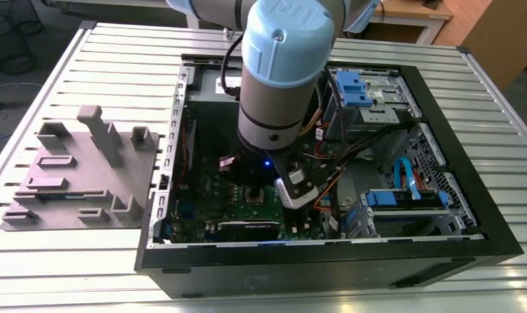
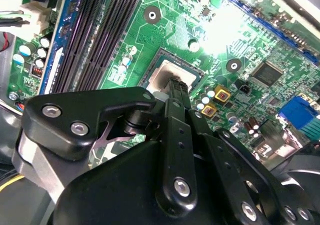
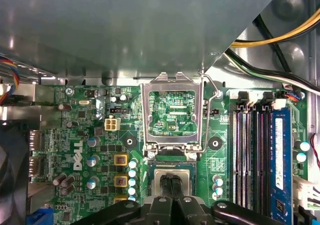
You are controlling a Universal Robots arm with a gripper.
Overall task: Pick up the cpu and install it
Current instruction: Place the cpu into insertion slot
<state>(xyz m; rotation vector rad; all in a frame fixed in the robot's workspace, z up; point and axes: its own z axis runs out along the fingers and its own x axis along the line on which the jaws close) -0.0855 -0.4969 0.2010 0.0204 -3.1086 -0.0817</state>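
Observation:
The cpu [image 3: 161, 175], a flat silver-grey square, lies in the socket on the green motherboard [image 3: 85, 135] inside the computer case [image 1: 333, 277]. It also shows in the second wrist view, cpu [image 2: 161, 76], under the fingertips. My gripper [image 3: 171, 183] hangs straight over it with its two black fingers pressed together, their tips on or just above the chip's top; gripper [image 2: 178, 87] covers part of the chip. The fingers do not reach around the chip's edges. The metal socket frame [image 3: 146, 116] stands flipped open beside the socket.
Black memory slots [image 3: 249, 155] and a blue memory stick [image 3: 280, 155] run alongside the socket. Yellow and black cables [image 3: 280, 40] cross near the case's metal wall. A grey parts fixture [image 1: 81, 176] sits on the slatted table at the exterior view's left.

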